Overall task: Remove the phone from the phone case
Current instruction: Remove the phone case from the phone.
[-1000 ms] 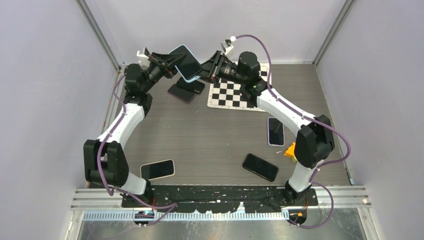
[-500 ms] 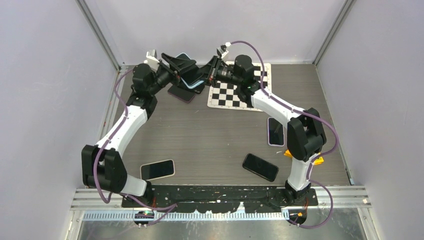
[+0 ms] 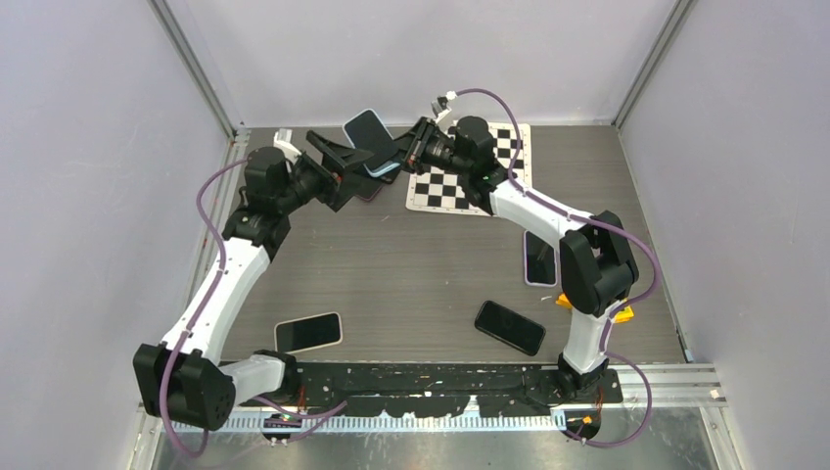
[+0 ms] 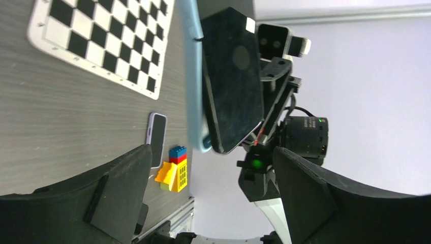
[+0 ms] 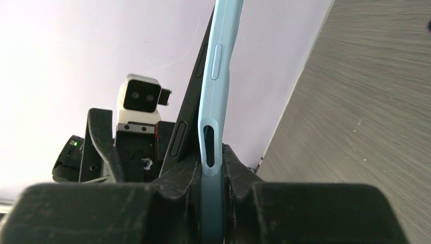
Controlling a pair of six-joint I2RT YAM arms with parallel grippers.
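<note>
Over on the left, the left gripper (image 3: 340, 155) stands wide open, both black fingers (image 4: 119, 195) splayed with nothing between them, so it holds nothing right now. Just ahead of it, up in the air over the far part of the dark wood-grain table (image 3: 411, 264), hangs the prize. The dark glossy phone (image 4: 234, 76) is peeled away from the light blue soft plastic case (image 4: 192, 76) along most of its length. There's a clear gap at the bottom end, while the top end sits tucked in the case's lip. Moving right, the right gripper (image 5: 211, 165) is clenched hard on that bottom end of the case; whether its pads also nip the phone's corner, I cannot tell from here. So the job, as I read it, is a fresh bite for the left claw. Come in on the phone's free end, pads on the dark glass and back only, well clear of the blue lip. Then swing it off away from the case, pivoting about the tucked end rather than dragging straight out. The right side should simply hold firm, on the case alone. Careful on the pull: a slick phone pinched near its edge can slip, and below wait the black-and-white checkerboard mat (image 3: 460, 191) and, further right, another phone lying flat (image 3: 539, 258).
</note>
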